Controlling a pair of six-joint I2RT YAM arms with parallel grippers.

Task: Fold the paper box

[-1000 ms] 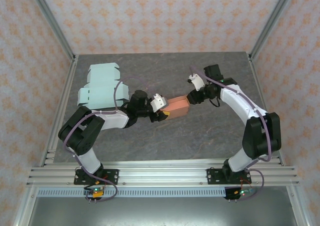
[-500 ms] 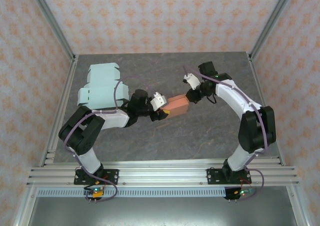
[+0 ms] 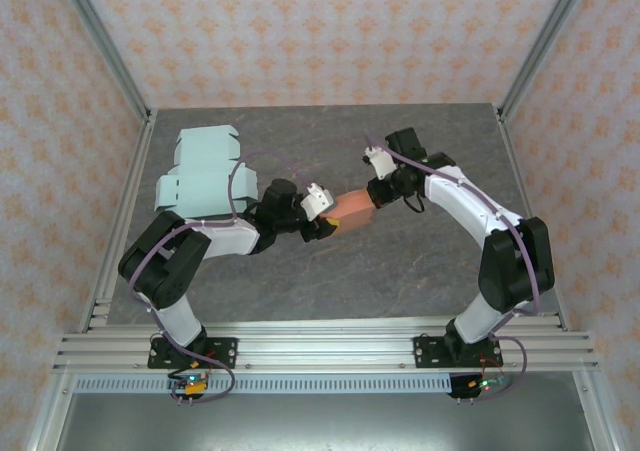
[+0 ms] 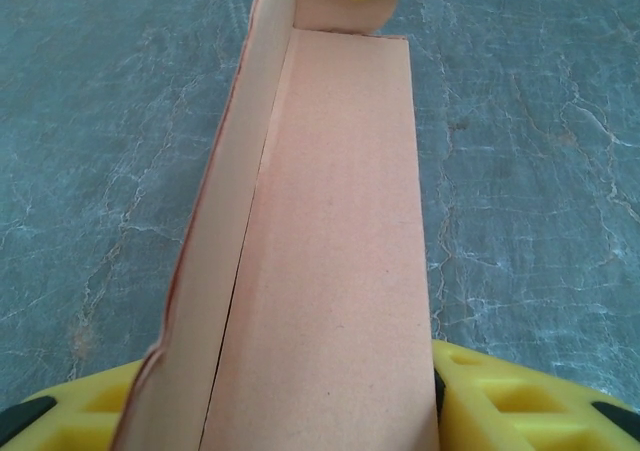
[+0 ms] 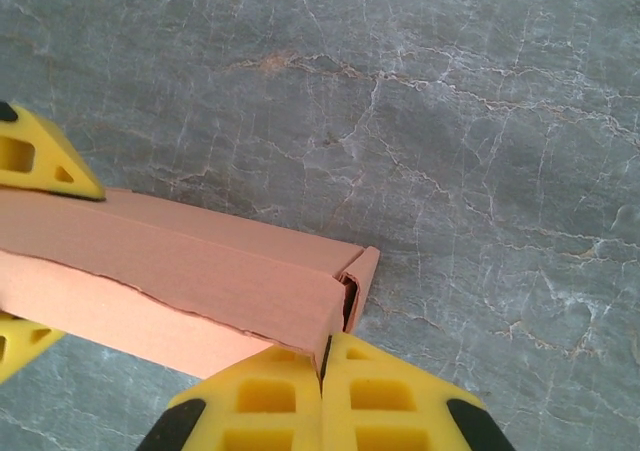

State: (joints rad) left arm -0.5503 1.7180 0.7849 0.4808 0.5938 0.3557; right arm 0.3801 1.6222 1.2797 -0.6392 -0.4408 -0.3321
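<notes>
The left gripper [image 3: 327, 227] is clamping one end of the paper box [image 3: 352, 209], its yellow fingers [image 4: 520, 401] pressing in on either side of the orange card. The right gripper [image 3: 376, 193] is meeting the opposite end with its two fingers squeezed tight together, their tips sitting against the corner where a small end flap [image 5: 362, 271] is standing slightly ajar; whether a sliver of card is caught between them I cannot tell. The box is stretching between the two arms near the middle of the table [image 3: 400, 261], and one long edge is showing a thin, ragged seam. I cannot tell whether its underside is touching the surface. Under it all, the grey top is showing pale veins like stone. Over at the far left, well apart from the box, pale blue flat blanks [image 3: 200, 176] are lying overlapped. Peach wallpaper [image 3: 300, 31] with small orange motifs is closing in three sides, aluminium posts [image 3: 100, 51] are rising at the corners, and a metal rail [image 3: 320, 346] is running along the near edge
</notes>
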